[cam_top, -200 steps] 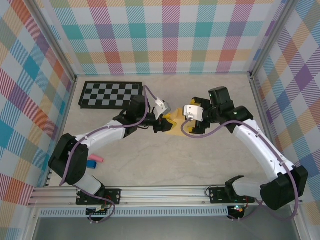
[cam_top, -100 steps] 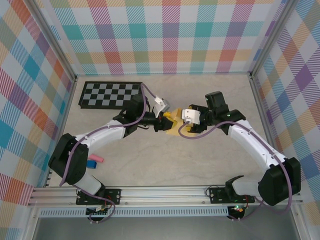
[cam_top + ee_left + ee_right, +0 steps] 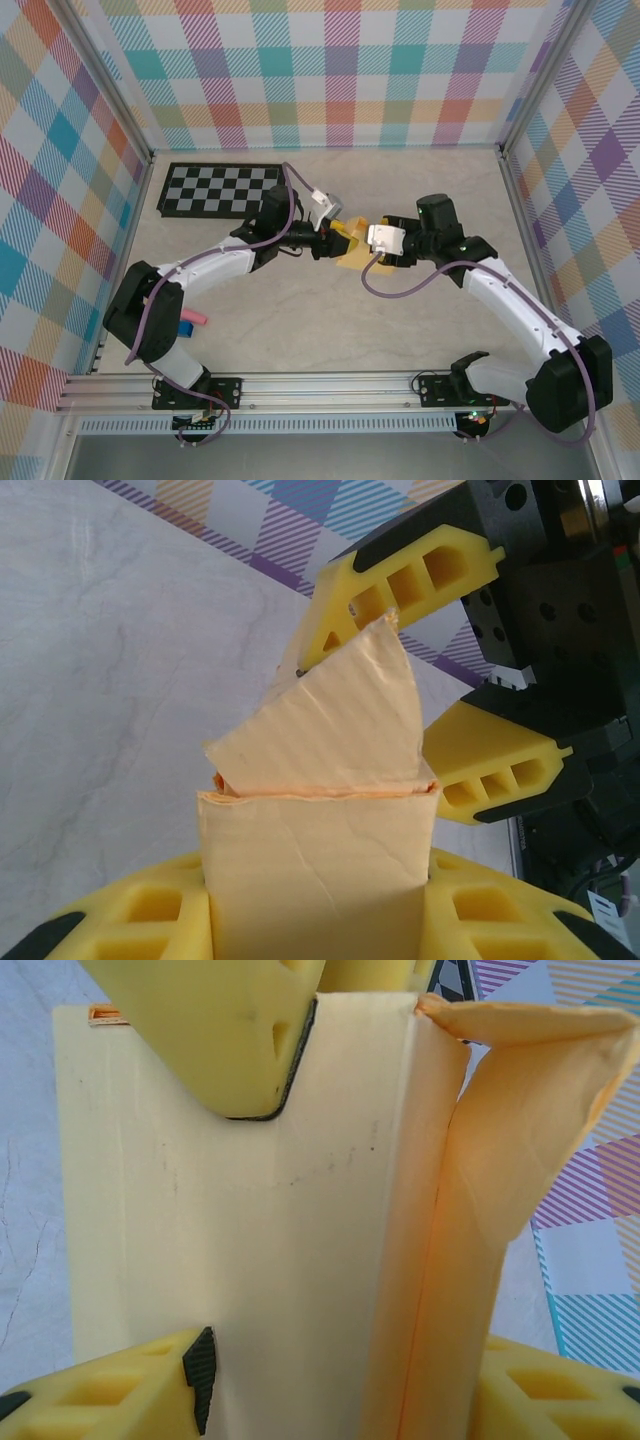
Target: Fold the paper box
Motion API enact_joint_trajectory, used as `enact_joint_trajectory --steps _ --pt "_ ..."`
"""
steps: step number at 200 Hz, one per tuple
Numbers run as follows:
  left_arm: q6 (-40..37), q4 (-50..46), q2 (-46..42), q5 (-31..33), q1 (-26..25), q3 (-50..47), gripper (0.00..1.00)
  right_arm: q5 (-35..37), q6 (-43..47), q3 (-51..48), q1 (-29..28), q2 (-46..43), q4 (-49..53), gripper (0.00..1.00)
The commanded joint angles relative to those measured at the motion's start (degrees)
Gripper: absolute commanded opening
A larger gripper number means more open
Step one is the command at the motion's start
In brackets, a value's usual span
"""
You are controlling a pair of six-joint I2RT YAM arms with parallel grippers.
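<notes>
The paper box (image 3: 349,260) is yellow-orange card, partly folded, held up over the middle of the table between both arms. My left gripper (image 3: 333,239) comes from the left and is shut on it. In the left wrist view the box (image 3: 320,850) sits squeezed between my yellow fingers (image 3: 120,920), with a loose flap (image 3: 340,720) standing above it. My right gripper (image 3: 360,248) comes from the right. In the right wrist view its pads (image 3: 198,1372) press the box's wide face (image 3: 260,1210) and creased side. A loose flap (image 3: 530,1090) hangs to the right.
A black-and-white checkerboard panel (image 3: 222,189) lies at the back left. Small pink and blue pieces (image 3: 190,322) lie near the left arm's base. Plaid walls (image 3: 340,70) close in the back and sides. A metal rail (image 3: 330,385) runs along the front.
My right gripper has moved slightly down at the box and its jaws have narrowed around it. The left gripper has kept its hold and shifted slightly towards the back.
</notes>
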State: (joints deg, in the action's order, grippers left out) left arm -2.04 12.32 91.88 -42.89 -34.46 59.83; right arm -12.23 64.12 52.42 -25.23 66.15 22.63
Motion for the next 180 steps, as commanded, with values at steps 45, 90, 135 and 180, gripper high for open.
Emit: enact_joint_trajectory --steps 45,90,135,180 --pt "-1.88 2.87 -0.19 2.47 0.93 1.07 0.21 -16.86 -17.42 0.34 7.77 -6.97 0.41 0.87" --pt "-3.10 1.46 -0.56 1.87 1.37 2.19 0.21 -27.90 -52.11 8.38 22.61 -2.15 2.40 0.79" --pt "-2.14 2.62 -0.48 1.24 1.39 2.15 0.21 -29.66 -75.42 9.82 32.01 5.15 3.49 0.64" --pt "-2.09 3.15 -0.89 0.90 1.33 2.05 0.21 -33.91 -81.34 16.53 33.06 15.12 12.01 0.38"
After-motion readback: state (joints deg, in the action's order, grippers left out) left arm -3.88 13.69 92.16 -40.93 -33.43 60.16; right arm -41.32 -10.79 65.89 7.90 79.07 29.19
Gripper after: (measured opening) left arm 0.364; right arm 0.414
